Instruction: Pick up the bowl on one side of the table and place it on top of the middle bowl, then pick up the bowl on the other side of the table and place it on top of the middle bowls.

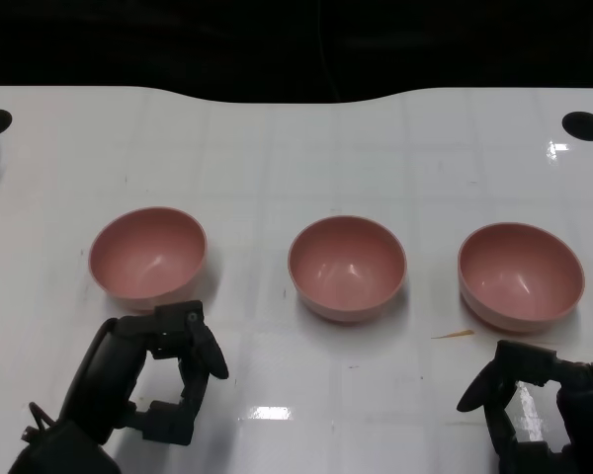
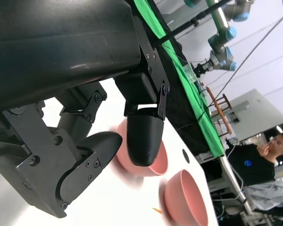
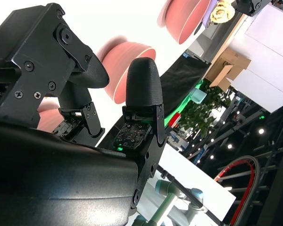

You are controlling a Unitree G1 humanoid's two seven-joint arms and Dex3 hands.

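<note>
bowls (image 1: pixel 347 267): smooth pink plastic | table (image 1: pixel 277 148): glossy white

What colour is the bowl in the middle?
Pink, just like the other two. The middle bowl shows best in the head view.

the head view is evenly lit from above, and the glossy white worktop (image 1: pixel 306 158) throws back small glare patches near its front edge and far right corner. soft shadows sit under the three bowls. in both wrist views the nearby black fingers are sharp, while the pink bowls look smeared and the bright background washes out.
</note>
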